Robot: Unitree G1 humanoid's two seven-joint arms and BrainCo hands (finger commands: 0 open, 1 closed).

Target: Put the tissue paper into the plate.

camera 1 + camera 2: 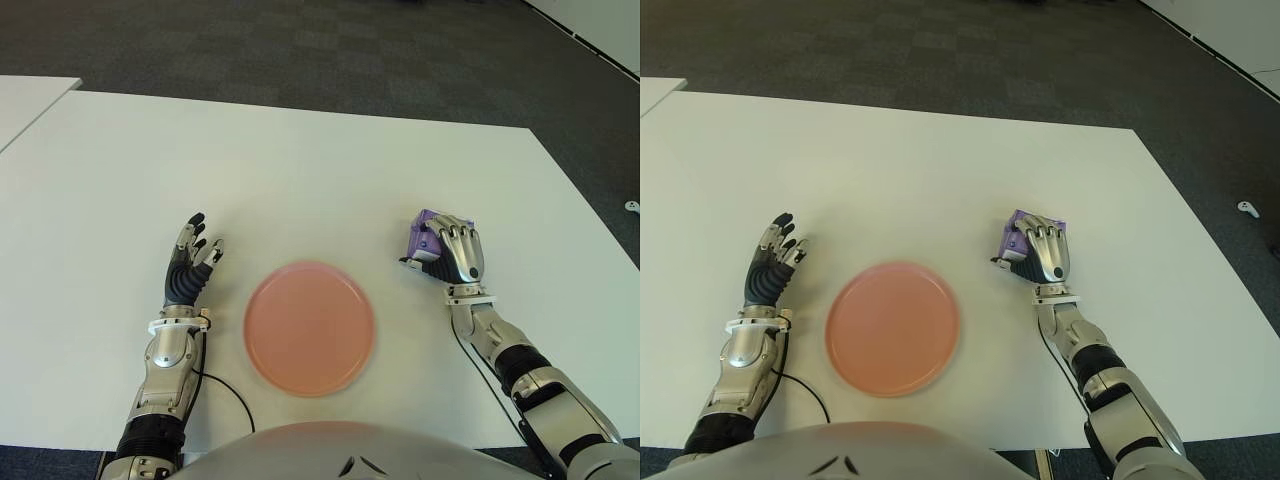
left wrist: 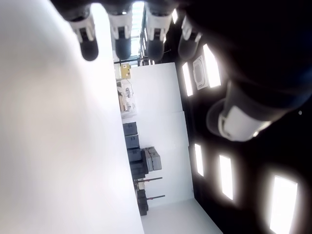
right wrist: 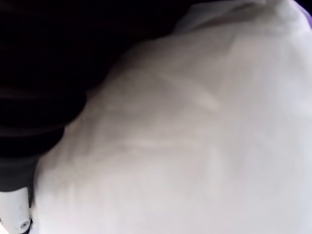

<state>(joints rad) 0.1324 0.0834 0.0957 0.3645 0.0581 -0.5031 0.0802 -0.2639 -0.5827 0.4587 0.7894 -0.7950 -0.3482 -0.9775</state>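
Fingers [image 1: 462,240] of the metallic right hand [image 1: 452,255] curled over a small purple tissue paper pack [image 1: 424,232], soft and boxy, pressed close against the palm, down on the smooth white table [image 1: 320,170], well to the right of the plate [image 1: 309,327]. Round, shallow, matte salmon-pink plate lying bare between the two hands. Left hand [image 1: 192,265], black-jointed with silver segments, just left of the plate, fingers loosely bent, holding nothing.

Matt white table [image 1: 300,170], smooth pink plastic-looking plate [image 1: 310,327], glossy purple tissue pack [image 1: 424,234], dark carpet [image 1: 300,40].
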